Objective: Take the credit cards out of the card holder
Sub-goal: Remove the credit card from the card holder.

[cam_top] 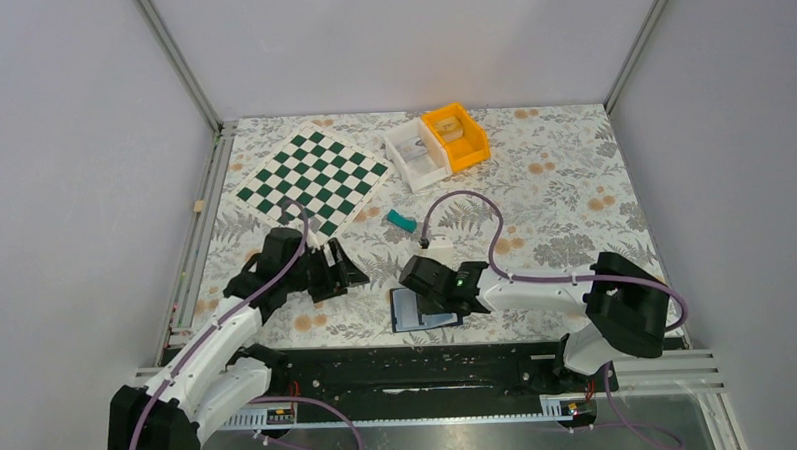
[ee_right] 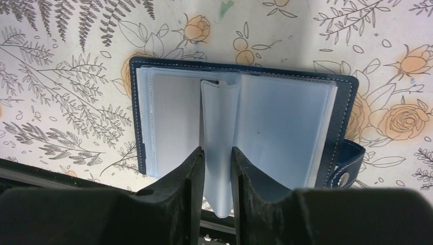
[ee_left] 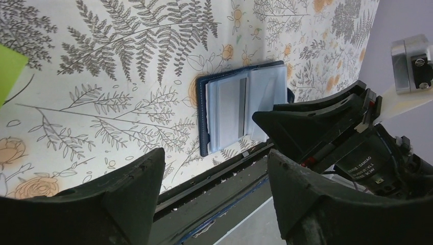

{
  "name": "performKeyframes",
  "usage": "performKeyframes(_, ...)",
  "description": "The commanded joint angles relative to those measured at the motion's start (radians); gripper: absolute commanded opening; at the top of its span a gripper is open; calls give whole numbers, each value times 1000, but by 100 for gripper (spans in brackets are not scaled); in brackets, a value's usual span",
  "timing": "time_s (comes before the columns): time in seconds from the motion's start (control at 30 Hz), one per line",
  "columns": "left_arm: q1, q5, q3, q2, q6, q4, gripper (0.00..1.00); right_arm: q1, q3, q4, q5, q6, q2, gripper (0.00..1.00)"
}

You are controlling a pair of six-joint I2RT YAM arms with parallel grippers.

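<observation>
The card holder lies open on the floral table near the front edge, navy rim and pale blue inner panels up, snap tab to one side. My right gripper is part open around a pale blue credit card that stands up from the holder's middle fold. The card's rounded corner sticks out past the near rim. My left gripper is open and empty, hovering left of the holder. In the top view it sits apart from the right gripper.
A green and white chessboard lies at the back left. A white bin and an orange bin stand at the back. A teal block lies mid-table. The black front rail runs just below the holder.
</observation>
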Motion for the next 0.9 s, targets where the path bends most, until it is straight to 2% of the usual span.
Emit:
performKeyframes(0.0,-23,37,-6,34,-33,117,72,9,-25,18,74,25,-46,31)
performKeyframes(0.2,-112,27,-12,134,-59,190,66,9,-64,13,99,45,-92,37)
performKeyframes(0.43,-218,26,4,249,-111,335,61,8,-123,12,120,70,-150,37)
performKeyframes(0.67,-290,45,36,407,-156,481,46,8,-184,9,143,93,-231,35)
performKeyframes(0.87,-336,38,79,501,-145,515,44,7,-177,21,108,71,-228,35)
